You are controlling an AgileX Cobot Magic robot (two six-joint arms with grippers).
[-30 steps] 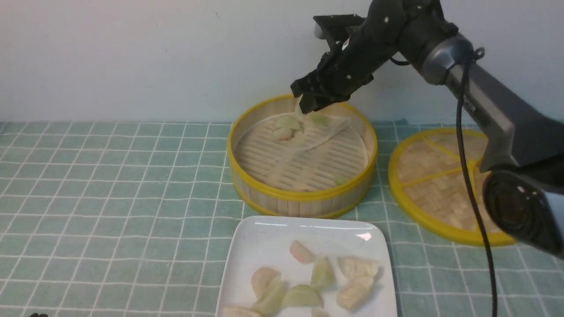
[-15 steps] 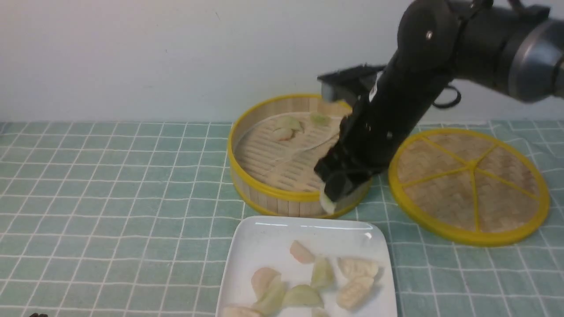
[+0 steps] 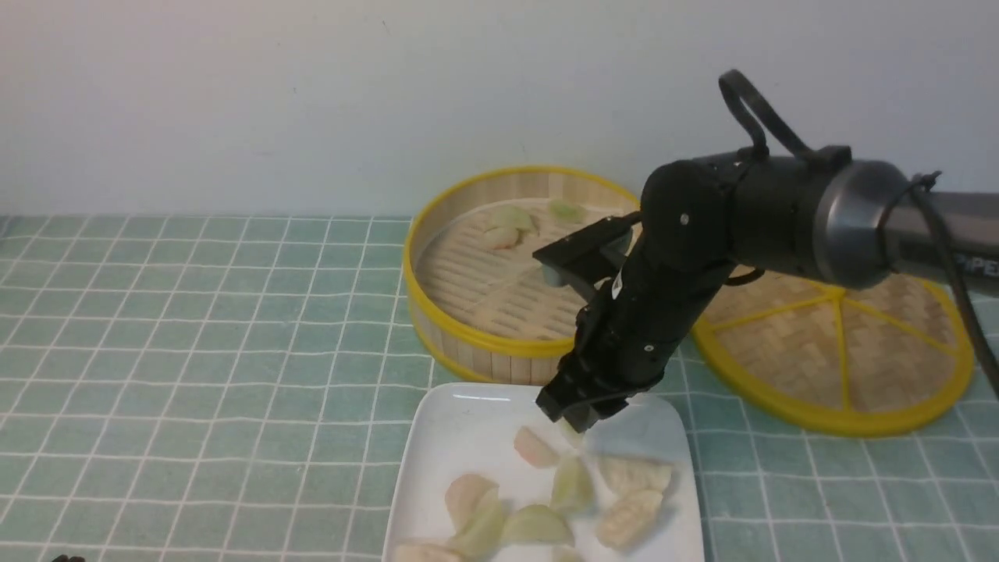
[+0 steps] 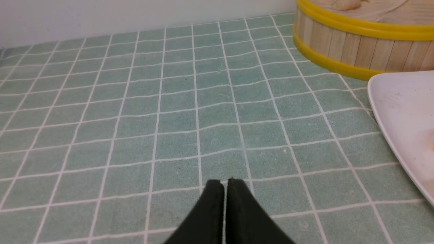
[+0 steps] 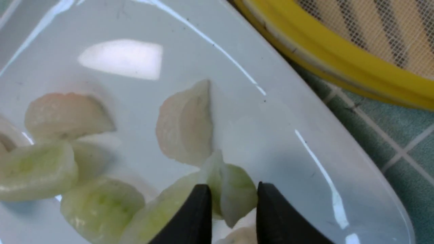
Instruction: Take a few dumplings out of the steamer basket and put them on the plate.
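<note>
Right claw closed on one pale green dumpling, pinched across its middle between the two black fingertips. It hangs low over the far part of the plate. The low height is presumably chosen so that the soft piece drops only a little way and does not roll (whether the grip is already slackening cannot be told).

The plate lies just in front of the steamer basket, nearly touching its wall, which keeps each carry short. Several dumplings are bunched on the plate's near half, some overlapping, so the bare far strip beneath the claw is the sensible landing spot. A few more lie at the basket's far side on the pale liner.

A flat woven lid with yellow spokes rests to the right of the basket, partly hidden behind the arm.

Left claw: fingers together, holding nothing, parked above the desk well left of the plate, clear of the working arm.

The desk is covered by a pale green cloth with a white grid, slightly rippled. Behind it stands a plain pale wall.
</note>
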